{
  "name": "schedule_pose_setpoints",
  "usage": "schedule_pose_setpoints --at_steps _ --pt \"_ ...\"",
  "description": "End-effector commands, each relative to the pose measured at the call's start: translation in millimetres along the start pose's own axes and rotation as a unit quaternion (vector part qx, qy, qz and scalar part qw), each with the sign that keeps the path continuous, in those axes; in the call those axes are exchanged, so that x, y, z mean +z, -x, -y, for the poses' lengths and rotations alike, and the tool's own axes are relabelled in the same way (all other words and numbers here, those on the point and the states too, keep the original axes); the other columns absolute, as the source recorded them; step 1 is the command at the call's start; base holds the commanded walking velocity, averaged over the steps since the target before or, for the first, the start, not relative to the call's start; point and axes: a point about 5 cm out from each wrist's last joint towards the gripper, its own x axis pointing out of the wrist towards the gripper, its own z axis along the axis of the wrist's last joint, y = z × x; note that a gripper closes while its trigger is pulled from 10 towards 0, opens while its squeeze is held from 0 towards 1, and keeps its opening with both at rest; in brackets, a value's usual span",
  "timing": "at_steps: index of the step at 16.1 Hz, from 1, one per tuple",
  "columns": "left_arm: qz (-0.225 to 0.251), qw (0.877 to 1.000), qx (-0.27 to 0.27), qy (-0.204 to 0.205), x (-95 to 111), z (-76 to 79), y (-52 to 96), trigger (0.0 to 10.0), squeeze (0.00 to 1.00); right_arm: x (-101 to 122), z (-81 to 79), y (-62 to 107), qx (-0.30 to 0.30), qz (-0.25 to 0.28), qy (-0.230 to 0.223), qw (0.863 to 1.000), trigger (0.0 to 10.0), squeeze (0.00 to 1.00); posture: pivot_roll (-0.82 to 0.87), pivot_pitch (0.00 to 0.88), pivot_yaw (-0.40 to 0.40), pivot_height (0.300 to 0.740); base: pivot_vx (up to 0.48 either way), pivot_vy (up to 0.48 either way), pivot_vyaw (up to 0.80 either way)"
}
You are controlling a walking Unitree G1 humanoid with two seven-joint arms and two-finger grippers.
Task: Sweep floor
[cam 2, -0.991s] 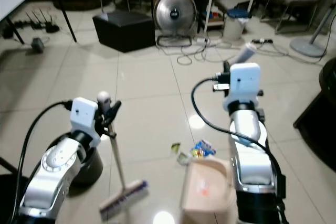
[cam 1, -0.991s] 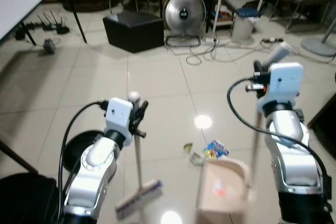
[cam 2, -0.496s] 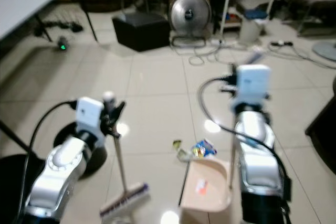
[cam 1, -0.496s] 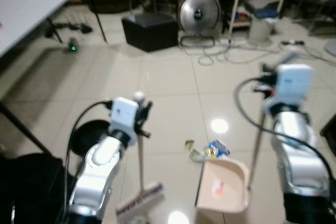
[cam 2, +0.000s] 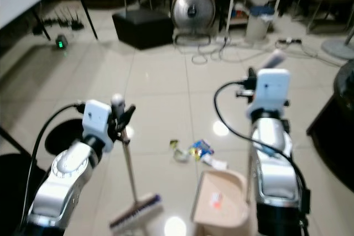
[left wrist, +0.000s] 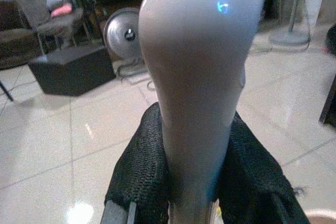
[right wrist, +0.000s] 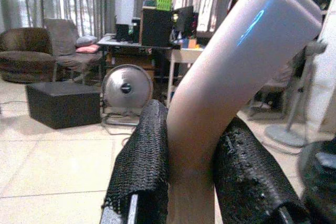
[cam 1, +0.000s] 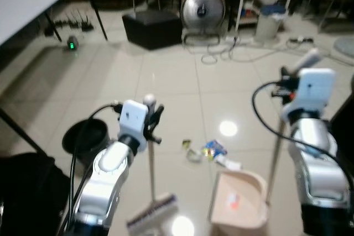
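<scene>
Left wrist view: left gripper (left wrist: pixel 197 182) clamped on broom handle (left wrist: pixel 197 77); right gripper (right wrist: pixel 191 182) clamped on dustpan handle (right wrist: pixel 231 72); no legible writing

beige dustpan (cam 1: pixel 238 200), black bin (cam 1: pixel 84 136)

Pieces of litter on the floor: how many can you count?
3, though blurred: a greenish scrap, a blue-yellow wrapper, a white piece, all just beyond the dustpan. More may hide.
</scene>
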Motion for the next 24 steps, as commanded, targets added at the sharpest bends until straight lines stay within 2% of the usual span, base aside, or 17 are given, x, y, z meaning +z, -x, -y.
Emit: schedule_pose_setpoints --at_steps 1,3,4,6,9,12,15,17,20,24 --pt "0.009 1.0 0.01 -0.009 5.4 -7.4 1.2 10.0 0.0 13.1 -8.0 -0.6 0.013 0.03 -0.006 0.999 10.0 0.0 -0.01 0.018 0.06 0.74 0.0 -0.255 0.0" --pt "-0.002 1.0 0.016 0.027 3.8 -9.1 0.3 10.0 0.0 13.6 -9.3 0.7 0.015 0.029 -0.012 0.999 10.0 0.0 -0.01 0.017 0.062 0.74 0.0 0.24 0.0" --pt "-0.006 0.999 0.018 0.029 3.2 -9.8 0.1 10.0 0.0 13.5 -9.9 1.4 0.017 0.029 -0.015 0.999 10.0 0.0 -0.01 0.016 0.063 0.74 0.0 0.48 0.0" --pt "0.001 0.999 0.034 0.007 6.8 -14.0 -1.0 10.0 0.0 11.2 -11.2 3.5 0.009 0.021 -0.025 0.999 10.0 0.0 -0.01 0.018 0.065 0.74 0.0 0.24 0.0" --pt "0.007 0.999 0.046 0.009 8.9 -16.0 -1.1 10.0 0.0 10.1 -10.9 4.1 0.004 0.016 -0.023 1.0 10.0 0.0 -0.01 0.018 0.066 0.74 0.0 0.0 0.0" --pt "0.041 0.998 0.051 0.006 17.8 -15.5 -3.5 10.0 0.0 9.5 -9.8 5.3 0.008 0.015 -0.036 0.999 10.0 0.0 -0.01 0.014 0.064 0.74 0.0 0.0 0.0" --pt "0.054 0.997 0.053 0.005 21.7 -14.3 -5.0 10.0 0.0 9.8 -9.7 3.5 0.007 0.013 -0.052 0.999 10.0 0.0 -0.01 0.014 0.063 0.74 0.0 0.0 -0.72" --pt "0.057 0.997 0.052 0.006 22.4 -13.8 -5.4 10.0 0.0 8.1 -8.8 3.4 0.002 0.007 -0.051 0.999 10.0 0.0 -0.01 0.016 0.062 0.74 0.278 0.0 -0.8" --pt "0.054 0.997 0.053 0.006 19.0 -13.5 -1.8 10.0 0.0 5.1 -4.9 5.8 -0.001 0.0 -0.041 0.999 10.0 0.0 -0.01 0.014 0.055 0.74 0.3 0.0 0.0" --pt "0.054 0.997 0.058 0.013 18.3 -14.6 -0.6 10.0 0.0 8.4 -7.3 2.6 0.015 0.011 -0.02 1.0 10.0 0.0 -0.01 0.014 0.04 0.74 0.339 0.0 0.0"
